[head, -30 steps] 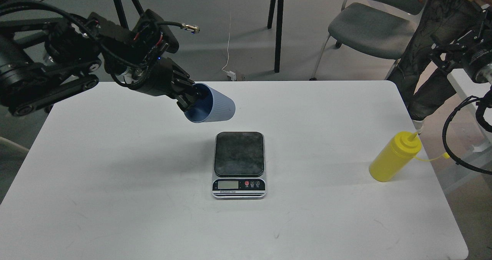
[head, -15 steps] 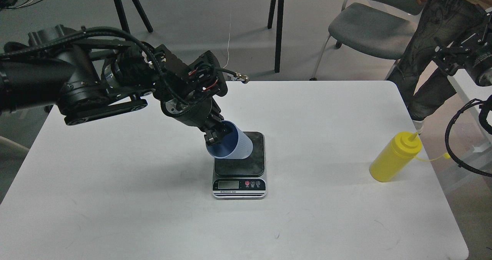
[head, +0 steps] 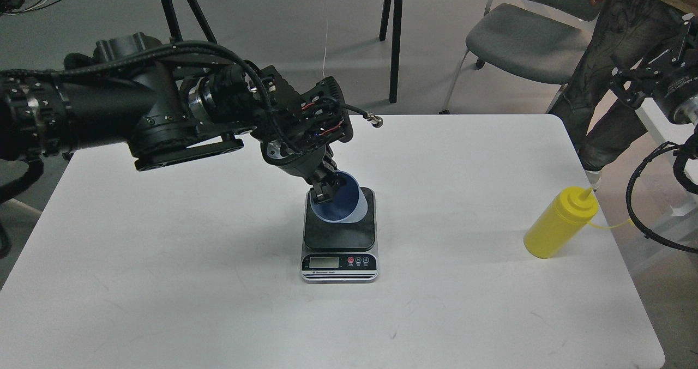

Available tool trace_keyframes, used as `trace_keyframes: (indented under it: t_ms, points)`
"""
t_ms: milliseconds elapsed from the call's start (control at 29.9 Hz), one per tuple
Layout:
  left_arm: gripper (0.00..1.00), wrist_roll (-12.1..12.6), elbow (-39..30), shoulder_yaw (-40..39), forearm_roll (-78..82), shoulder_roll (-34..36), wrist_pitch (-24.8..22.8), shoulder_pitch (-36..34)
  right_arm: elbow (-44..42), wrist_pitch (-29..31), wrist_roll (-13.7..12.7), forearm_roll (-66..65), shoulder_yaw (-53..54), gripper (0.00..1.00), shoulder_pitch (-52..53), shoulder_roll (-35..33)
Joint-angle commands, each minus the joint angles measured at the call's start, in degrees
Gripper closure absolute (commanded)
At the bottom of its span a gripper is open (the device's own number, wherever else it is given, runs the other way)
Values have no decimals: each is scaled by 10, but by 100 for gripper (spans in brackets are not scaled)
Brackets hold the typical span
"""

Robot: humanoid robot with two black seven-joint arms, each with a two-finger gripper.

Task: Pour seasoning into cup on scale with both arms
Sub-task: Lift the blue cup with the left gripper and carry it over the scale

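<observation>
So the left gripper (head: 323,188) is pinching the rim of the light-blue ribbed cup (head: 342,201), one finger inside the mouth and one outside, as far as I can make out. The cup is tilted, mouth facing toward the camera and a bit left, and it sits over the back part of the dark weighing plate of the digital scale (head: 339,235); can't really tell if its base is touching the plate or just above it. The scale is about mid-table on the white table (head: 163,282), LCD and red button facing the camera. The yellow squeeze bottle (head: 559,224) stands well off to the right near the table edge, nozzle up, little tethered cap hanging off to its right. The right arm (head: 673,85) only shows at the far right edge, off the table, and its jaws can't be made out. Grey chair (head: 523,42) and somebody's legs (head: 605,74) behind the table.
</observation>
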Motion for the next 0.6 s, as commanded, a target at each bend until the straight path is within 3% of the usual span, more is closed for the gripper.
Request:
trace_keyframes:
  t_ms: [0, 568]
  points:
    - [93, 0, 6, -1, 0, -13, 0, -1, 0, 0, 0, 0, 0, 0, 0, -2]
    - [92, 0, 82, 15, 1, -75, 0, 5, 0, 0, 0, 0, 1, 0, 0, -2]
